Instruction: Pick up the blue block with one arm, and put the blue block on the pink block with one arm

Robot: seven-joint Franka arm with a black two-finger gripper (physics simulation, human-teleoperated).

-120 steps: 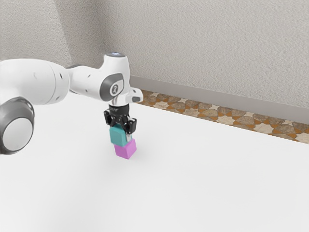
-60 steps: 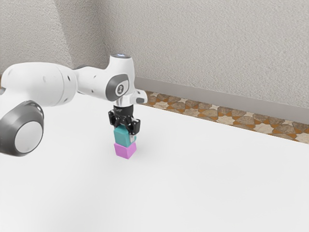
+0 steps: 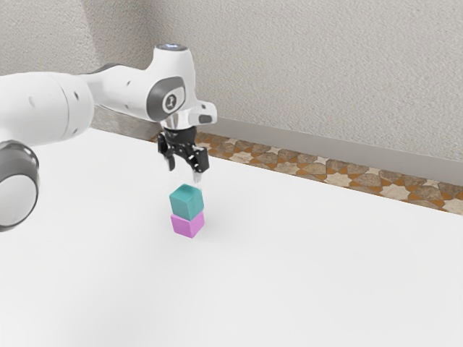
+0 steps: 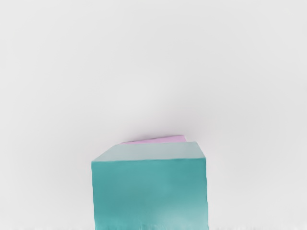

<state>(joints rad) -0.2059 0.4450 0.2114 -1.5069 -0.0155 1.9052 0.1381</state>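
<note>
Resting on top of the pink block (image 3: 188, 225), the blue block (image 3: 187, 200) makes a two-high stack a little left of centre in the exterior view, on the white counter (image 3: 311, 260). Its sides line up closely with those of the cube beneath it. Above the stack, toward the upper left of the frame, the black fingers (image 3: 197, 168) hang spread apart with nothing between them, clear of the blue block's top face and touching neither cube. The white arm (image 3: 65, 108) comes in from the exterior view's left edge and bends down at the wrist to carry them. Behind the counter, a strip of patterned brown floor (image 3: 325, 170) runs from the middle of the frame toward the right edge. A grey textured wall (image 3: 325, 65) with a plain baseboard takes up the upper part. From the wrist camera the blue block (image 4: 149, 191) appears teal, seen from above and to one side, just under the hand. A thin sliver of the pink block (image 4: 156, 140) shows past its far top edge, and pale counter (image 4: 144, 62) lies around both cubes.
</note>
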